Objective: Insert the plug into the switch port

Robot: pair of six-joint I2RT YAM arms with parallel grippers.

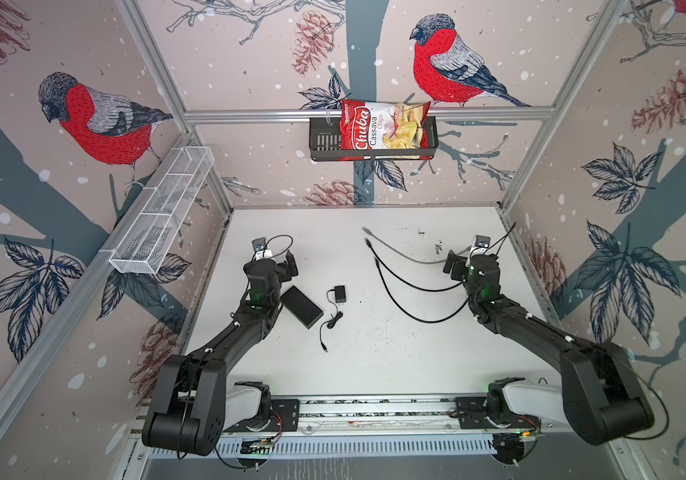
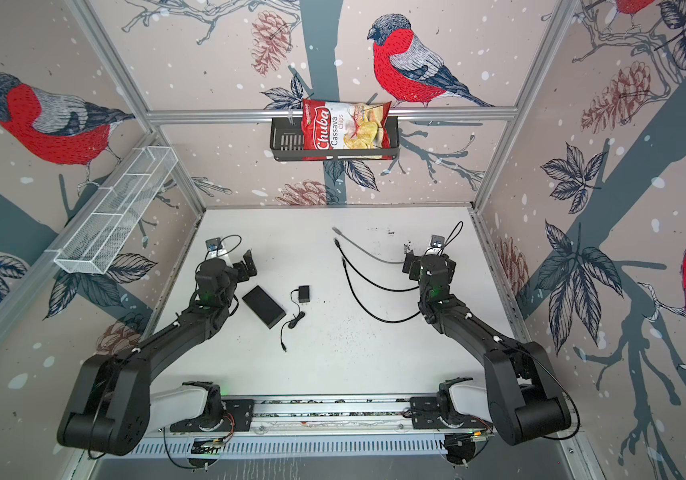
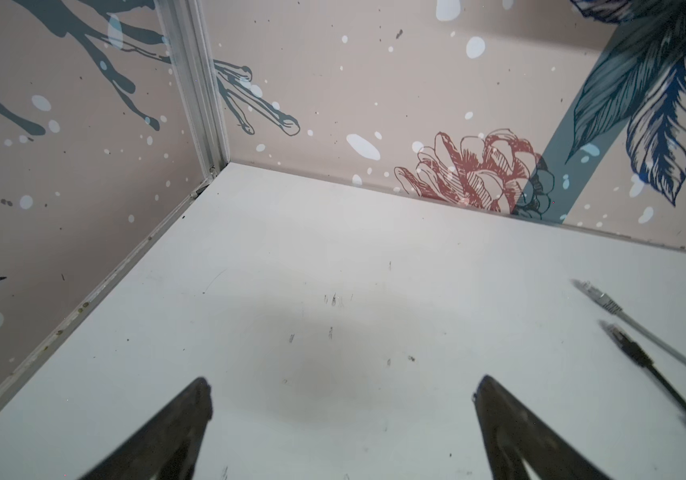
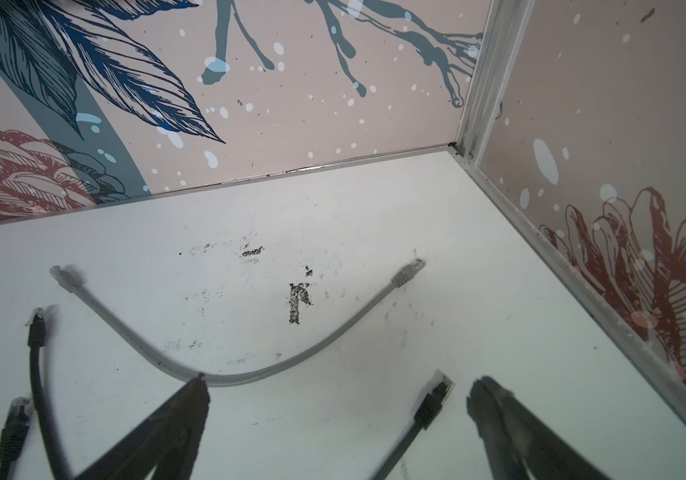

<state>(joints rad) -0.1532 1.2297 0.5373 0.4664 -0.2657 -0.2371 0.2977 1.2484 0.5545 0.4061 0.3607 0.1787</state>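
Right gripper (image 4: 339,382) spread, empty; black plug (image 4: 437,395) on table (image 1: 395,357) below its jaws, near right edge, cable (image 4: 395,449) trailing back under gripper. Left gripper (image 3: 341,382) spread; switch (image 1: 302,306) beside it, long axis diagonal (port unseen).

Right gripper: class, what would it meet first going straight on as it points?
Likely the back wall, else the table's far end; depth is unclear.
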